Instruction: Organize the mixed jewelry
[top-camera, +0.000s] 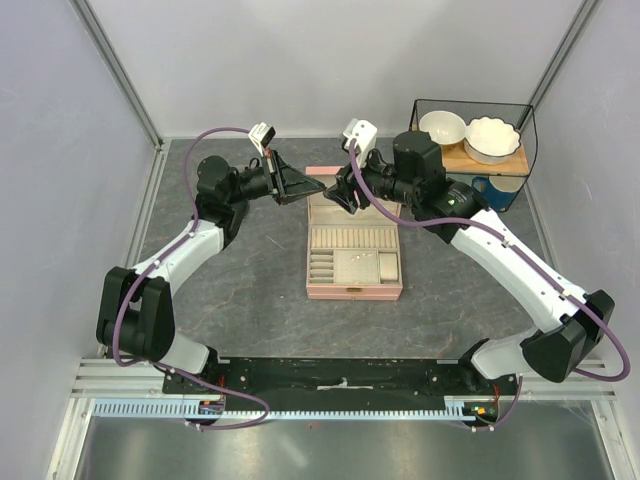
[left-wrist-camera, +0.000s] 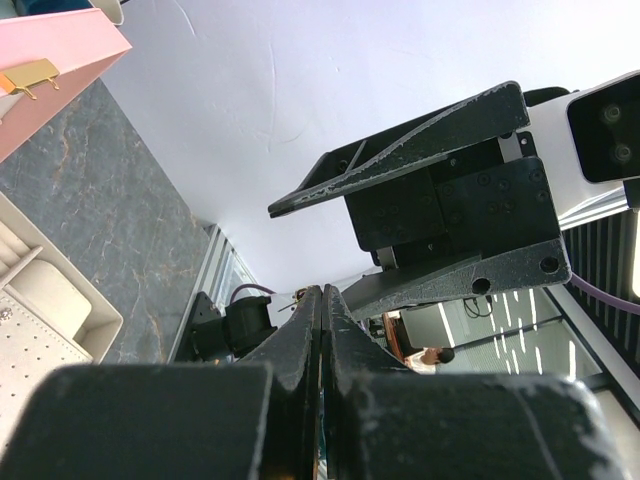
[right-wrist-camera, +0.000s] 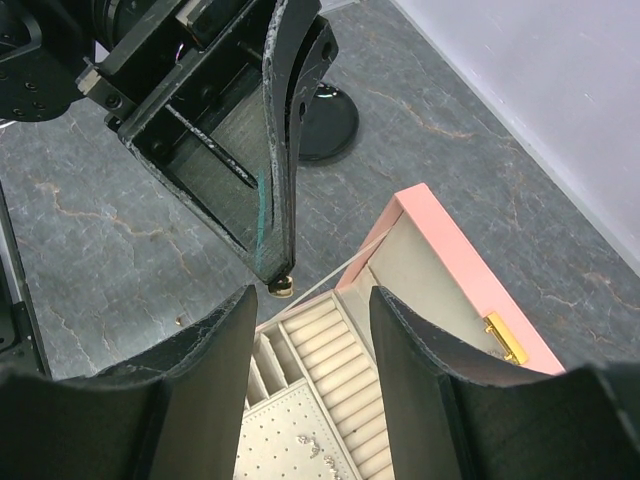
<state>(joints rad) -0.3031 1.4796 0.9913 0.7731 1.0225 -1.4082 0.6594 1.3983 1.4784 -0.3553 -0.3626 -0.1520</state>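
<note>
My left gripper (right-wrist-camera: 279, 268) is shut, pinching a tiny gold jewelry piece (right-wrist-camera: 283, 286) at its fingertips. It hangs over the left part of the lid of the open pink jewelry box (top-camera: 355, 290). My right gripper (right-wrist-camera: 310, 322) faces it with open jaws, the gold piece just beyond its fingertips and nothing between them. Below, small silver pieces (right-wrist-camera: 312, 446) lie on the box's perforated pad. A gold speck (right-wrist-camera: 181, 321) lies on the table left of the box. In the top view, both grippers meet over the box lid (top-camera: 318, 172).
A black round dish (right-wrist-camera: 325, 120) stands on the table behind the left gripper. A wire basket (top-camera: 475, 105) with two white bowls sits at the back right. The box lid's gold clasp (left-wrist-camera: 30, 75) shows in the left wrist view.
</note>
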